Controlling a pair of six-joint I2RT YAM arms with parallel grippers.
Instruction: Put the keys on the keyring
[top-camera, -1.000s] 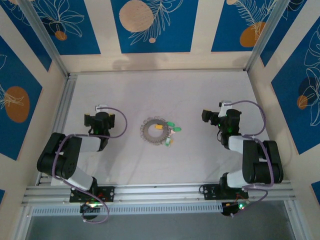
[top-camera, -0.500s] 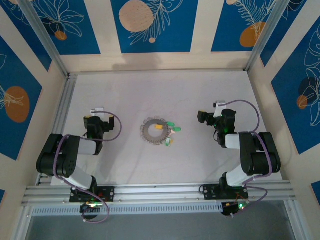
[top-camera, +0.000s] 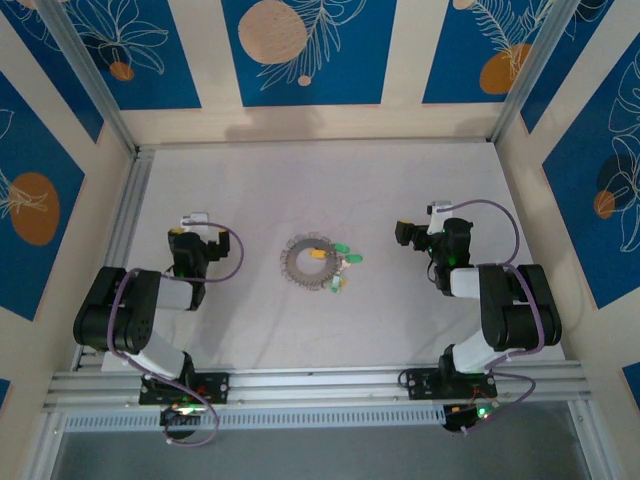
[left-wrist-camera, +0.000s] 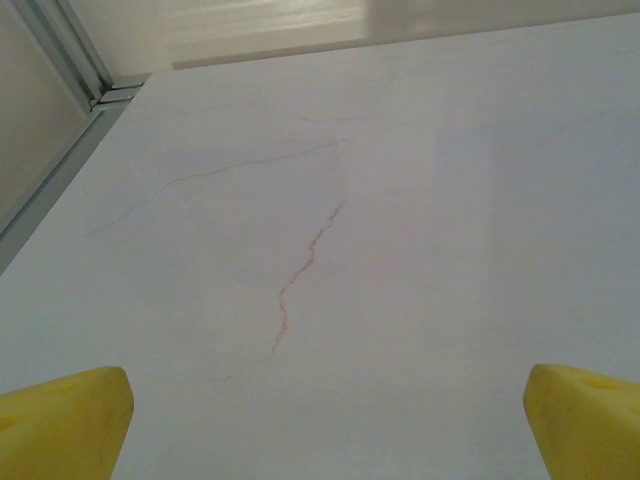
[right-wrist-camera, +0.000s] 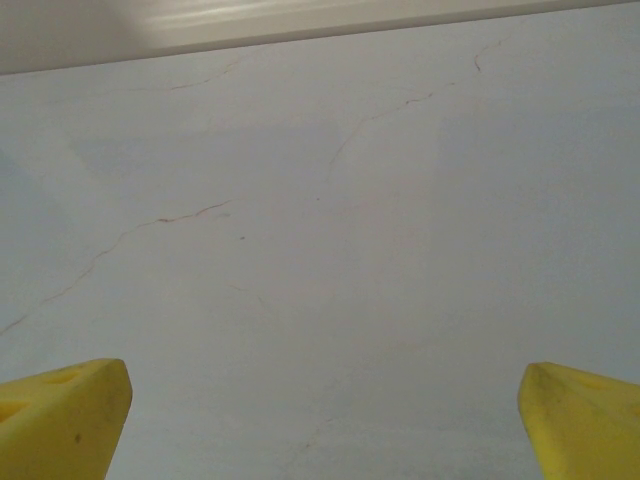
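Arms folded low, left gripper (left-wrist-camera: 325, 430) and right gripper (right-wrist-camera: 325, 425) gape empty over the scratched white table (top-camera: 400, 180); the grey beaded keyring (top-camera: 295, 263) lies mid-table, plastic-headed keys (top-camera: 343, 251) seemingly touching its right rim.

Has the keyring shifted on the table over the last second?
No. The keyring lies at the same spot relative to the rear edge of the table, with the keys unchanged beside it.

Compared with a second ago, the left fingers (left-wrist-camera: 62, 425) sit in about the same place. The right fingers (right-wrist-camera: 60, 415) sit further left, with that arm's elbow folded tighter.
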